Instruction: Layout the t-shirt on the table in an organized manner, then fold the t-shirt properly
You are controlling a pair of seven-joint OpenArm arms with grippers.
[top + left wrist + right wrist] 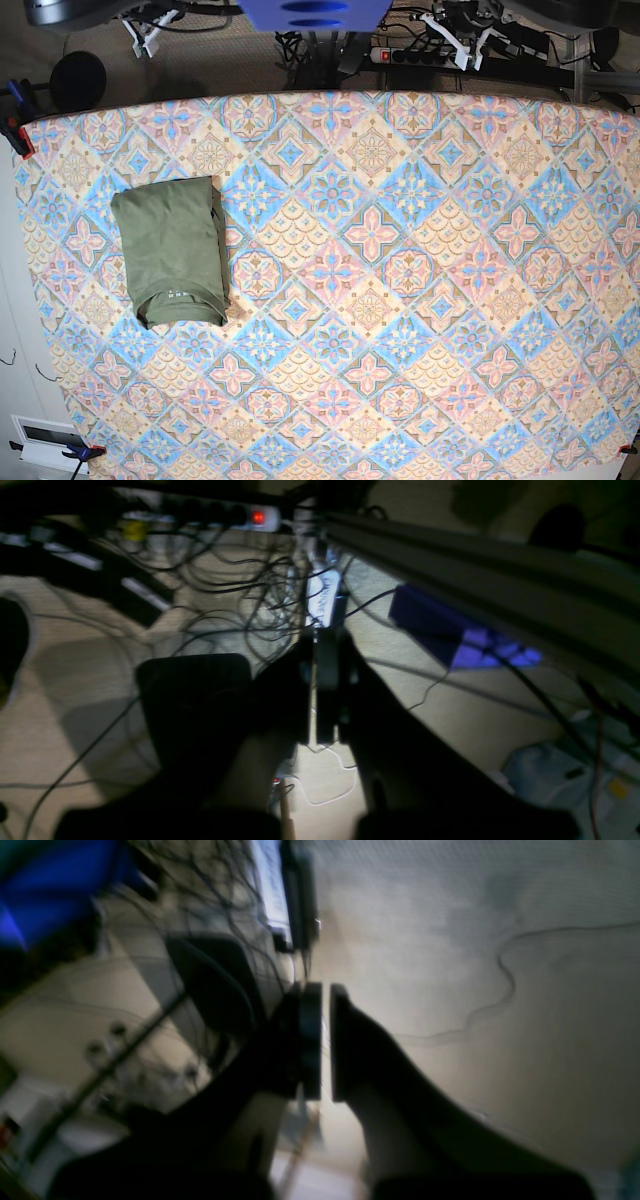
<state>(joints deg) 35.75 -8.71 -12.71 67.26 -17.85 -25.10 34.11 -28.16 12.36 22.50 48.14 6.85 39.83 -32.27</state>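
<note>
Lying on the table [400,300], the t-shirt [172,250] is found as a compact folded rectangle, well toward the base view's left edge of the patterned cloth and short of the corner clamp [18,135]. Its collar end is turned toward the near edge of the table, and a second layer shows as a narrow strip along the side facing the table's centre. The edges are seen to be roughly square, with slight bulging at the collar end.

Neither arm is seen over the table in the base view. The left gripper [315,690] is shown in its wrist view pointing at the floor and a tangle of cables [240,595] near a power strip [250,517]; its jaws are brought almost together and nothing is held. The right gripper [325,1045] is likewise pointed at bare floor, its pads parted only by a thin slit, with no cloth between them. Both wrist views are dark and blurred, so finer detail cannot be confirmed.

The fold is judged to be essentially complete, and the step in hand is judged to be parking clear of the work. To be done well, both arms should be kept well off the table so the garment is not snagged or dragged. If any touch-up were wanted, the collar end would be pressed flat rather than lifted, since soft cotton is likely to spring open when regrasped.
</note>
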